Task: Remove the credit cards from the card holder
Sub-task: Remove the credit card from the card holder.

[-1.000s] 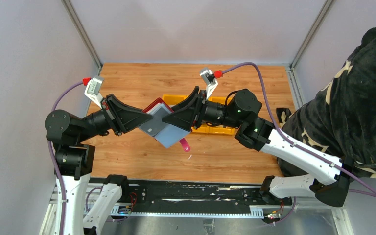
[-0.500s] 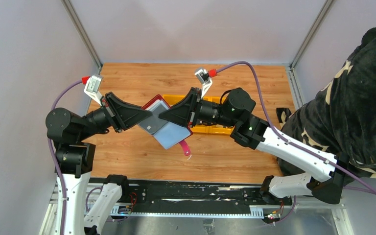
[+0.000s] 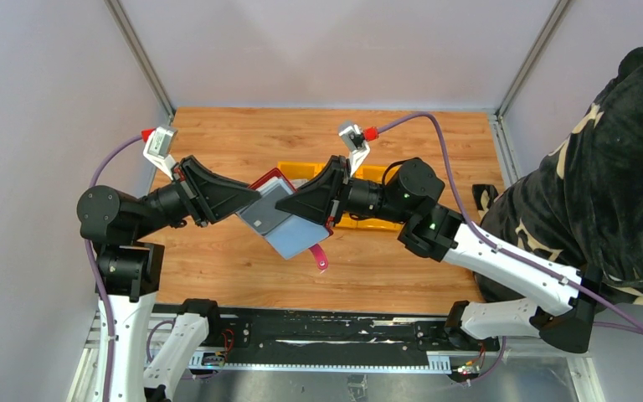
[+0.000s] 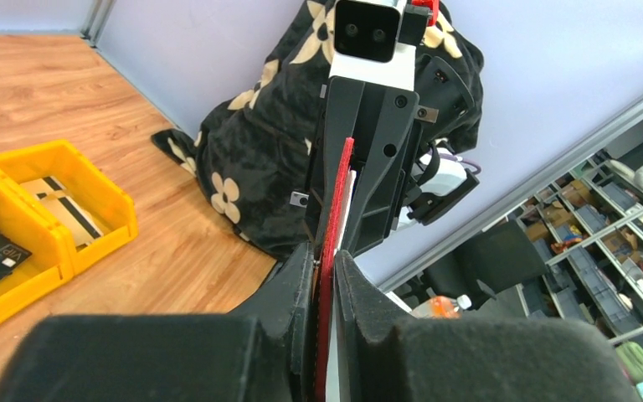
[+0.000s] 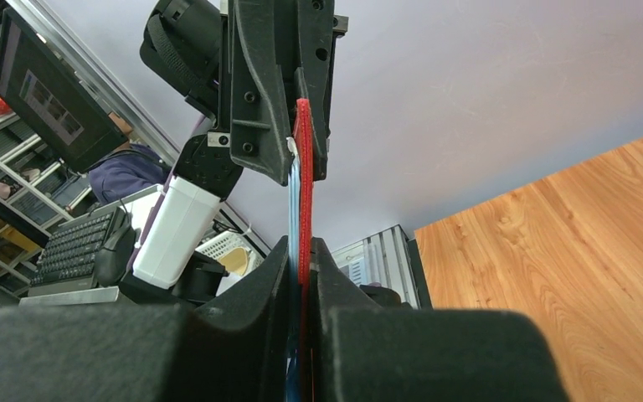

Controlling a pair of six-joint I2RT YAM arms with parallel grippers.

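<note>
Left hand (image 3: 253, 201) and right hand (image 3: 283, 203) both pinched on card holder (image 3: 293, 238), yellow bin (image 3: 367, 223) behind right hand

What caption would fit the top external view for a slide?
The left gripper and right gripper clamp the open card holder between them; a grey card shows inside.

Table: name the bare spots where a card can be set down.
Bare wood runs along the far edge, between the back wall and the yellow bin. Another free strip lies near, between the pink tab and the black rail. Crowded: the centre, where the left gripper and right gripper clamp the card holder.
</note>
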